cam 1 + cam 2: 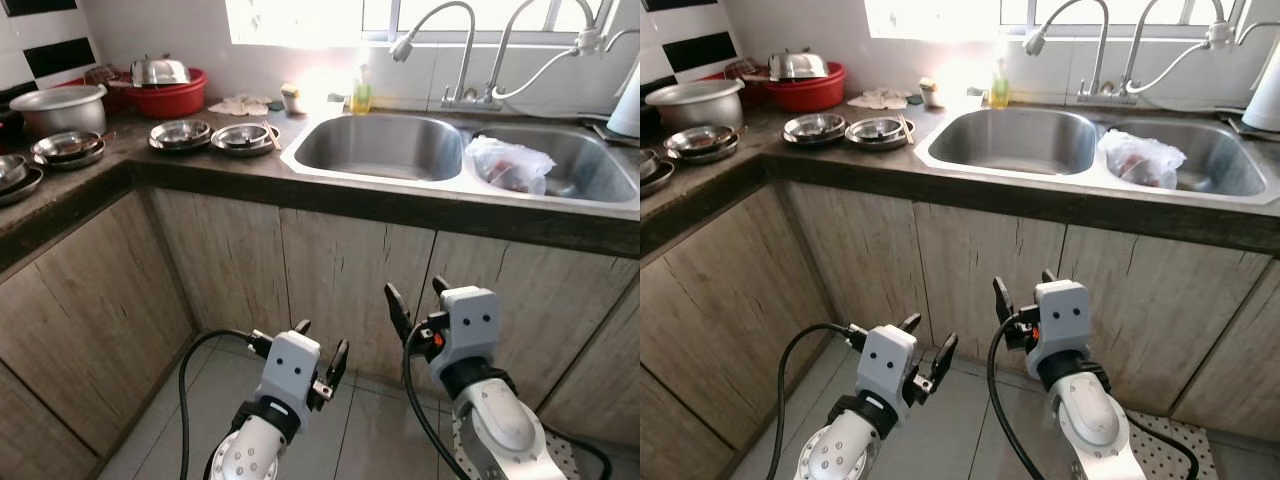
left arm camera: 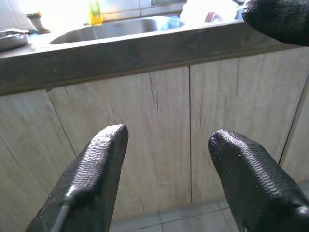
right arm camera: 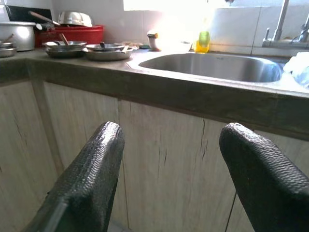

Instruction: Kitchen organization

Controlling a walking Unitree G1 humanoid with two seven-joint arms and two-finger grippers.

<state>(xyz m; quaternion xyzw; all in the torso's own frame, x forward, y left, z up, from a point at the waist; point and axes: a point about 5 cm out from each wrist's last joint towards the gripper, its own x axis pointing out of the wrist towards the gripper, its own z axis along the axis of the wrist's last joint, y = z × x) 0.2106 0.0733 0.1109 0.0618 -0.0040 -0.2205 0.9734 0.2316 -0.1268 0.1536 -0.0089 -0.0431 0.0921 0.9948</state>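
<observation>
A steel double sink [image 1: 380, 150] is set in a dark stone counter [image 1: 200, 170]. Its left basin holds nothing; the right basin holds a crumpled plastic bag [image 1: 510, 165]. Steel plates [image 1: 240, 137] and bowls [image 1: 180, 133] lie on the counter left of the sink. My left gripper [image 1: 320, 345] hangs open low before the wooden cabinet doors [image 1: 330, 270]. Beside it, a little higher, my right gripper [image 1: 415, 298] is open too, and both are below the counter edge. Neither holds anything.
A red basin [image 1: 170, 98] with a steel lid, a big steel pot [image 1: 58, 108] and stacked bowls [image 1: 65, 148] stand at the counter's left corner. A yellow soap bottle [image 1: 361, 92] and taps [image 1: 465, 60] sit behind the sink. Grey tiled floor [image 1: 370, 430] lies below.
</observation>
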